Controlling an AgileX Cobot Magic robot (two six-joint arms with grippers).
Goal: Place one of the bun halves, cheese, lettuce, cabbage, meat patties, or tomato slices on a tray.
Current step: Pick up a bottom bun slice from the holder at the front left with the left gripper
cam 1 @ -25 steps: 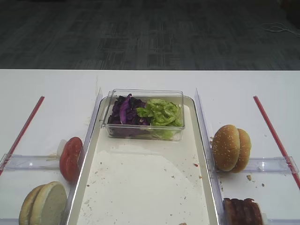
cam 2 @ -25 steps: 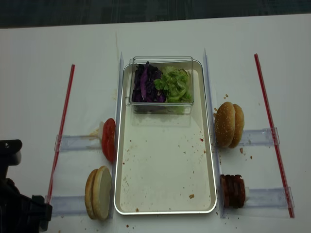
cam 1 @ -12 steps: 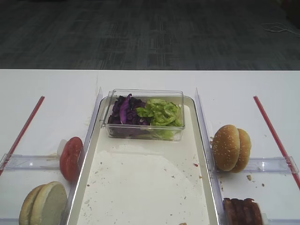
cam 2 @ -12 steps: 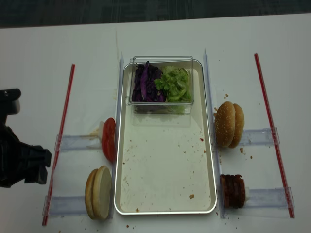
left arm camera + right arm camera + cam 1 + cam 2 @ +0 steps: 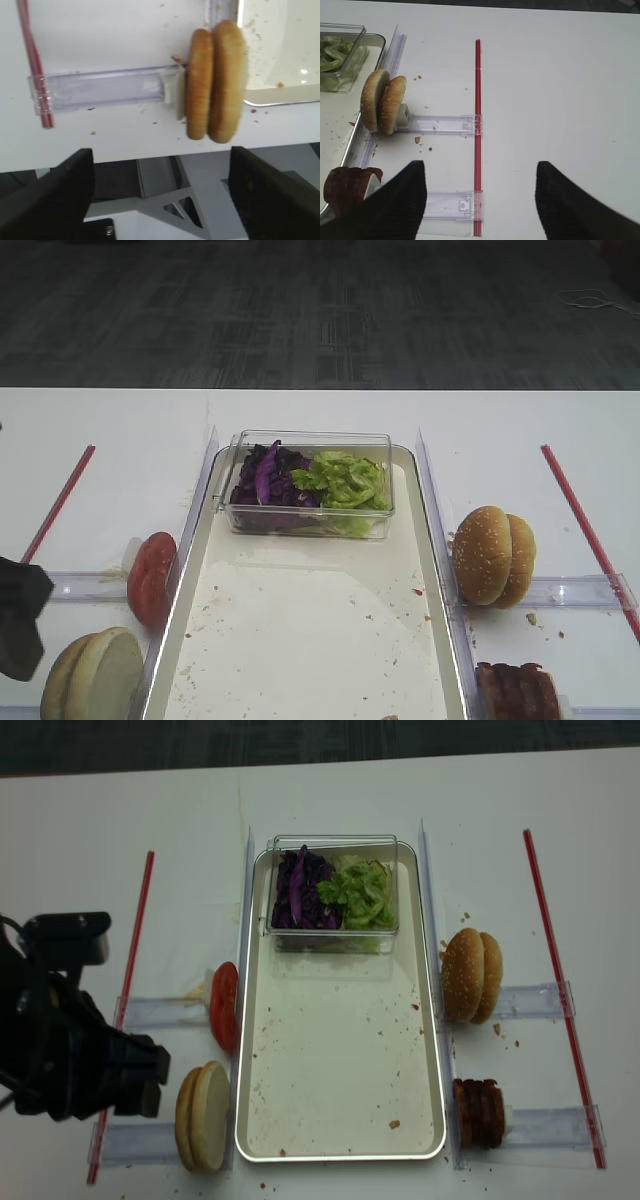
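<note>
Two pale bun halves stand on edge at the tray's front-left corner, and the left wrist view shows these bun halves ahead of my left gripper, which is open, empty and over the table's front edge. The left arm hovers just left of them. Red tomato slices stand against the tray. Cabbage and lettuce fill a clear box at the tray's far end. Meat patties stand at the front right. My right gripper is open above bare table. No cheese shows.
Two sesame-seeded domed buns stand on edge right of the tray. Clear plastic holders and red strips lie on the white table on both sides. Crumbs speckle the tray floor.
My left arm has come up from the bottom-left corner and moved right, close to the bun halves. Its jaws stay open. The food has not moved.
</note>
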